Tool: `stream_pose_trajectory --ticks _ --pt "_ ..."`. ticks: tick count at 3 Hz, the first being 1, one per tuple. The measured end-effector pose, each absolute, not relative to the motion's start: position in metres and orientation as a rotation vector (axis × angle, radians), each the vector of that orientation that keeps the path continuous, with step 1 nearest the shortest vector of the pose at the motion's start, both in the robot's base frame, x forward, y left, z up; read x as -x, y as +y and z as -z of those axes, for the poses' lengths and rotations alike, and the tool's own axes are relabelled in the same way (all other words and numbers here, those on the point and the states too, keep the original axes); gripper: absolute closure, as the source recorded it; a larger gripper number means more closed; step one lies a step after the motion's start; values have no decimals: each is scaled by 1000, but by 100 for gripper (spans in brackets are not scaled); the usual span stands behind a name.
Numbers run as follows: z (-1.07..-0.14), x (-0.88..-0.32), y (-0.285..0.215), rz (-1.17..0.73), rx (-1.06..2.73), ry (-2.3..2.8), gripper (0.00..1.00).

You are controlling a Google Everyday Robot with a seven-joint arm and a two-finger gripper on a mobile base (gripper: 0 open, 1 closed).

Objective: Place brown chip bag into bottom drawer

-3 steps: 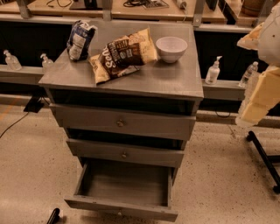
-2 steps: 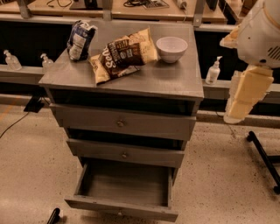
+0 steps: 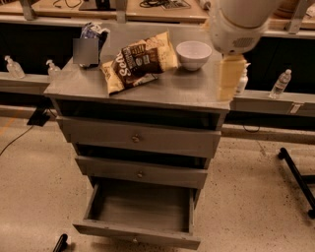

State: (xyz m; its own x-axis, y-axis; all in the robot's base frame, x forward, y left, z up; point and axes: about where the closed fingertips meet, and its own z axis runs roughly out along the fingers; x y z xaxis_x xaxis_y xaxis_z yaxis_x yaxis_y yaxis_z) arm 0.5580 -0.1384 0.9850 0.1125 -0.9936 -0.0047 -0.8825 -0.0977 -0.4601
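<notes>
The approach is judged to be in hand: the gripper (image 3: 230,78) hangs over the right edge of the counter (image 3: 187,92); whether it is spread cannot be told. The brown chip bag (image 3: 140,61) lies mid-counter, so a leftward reach is called for next.

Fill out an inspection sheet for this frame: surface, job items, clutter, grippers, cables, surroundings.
Surface: grey cabinet top, holding three items.
Job's things: brown chip bag lies on the top, left of the white bowl; bottom drawer is pulled open, nothing seen inside.
Clutter: white bowl at the back right; blue-and-white bag at the back left corner.
Grippers: the hand hangs over the top's right edge, right of the white bowl, apart from the brown chip bag.
Cables: thin cable on the floor at left; more on the desk behind.
Surroundings: bottles on the ledges either side; black stand leg at right.
</notes>
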Motion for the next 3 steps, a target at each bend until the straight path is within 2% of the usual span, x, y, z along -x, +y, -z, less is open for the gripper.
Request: stream_pose_trajectory --ticks 2,3 --pt "-985 -688 -96 570 2032 1738 0" --pt "-983 -727 -67 505 1957 1741 0"
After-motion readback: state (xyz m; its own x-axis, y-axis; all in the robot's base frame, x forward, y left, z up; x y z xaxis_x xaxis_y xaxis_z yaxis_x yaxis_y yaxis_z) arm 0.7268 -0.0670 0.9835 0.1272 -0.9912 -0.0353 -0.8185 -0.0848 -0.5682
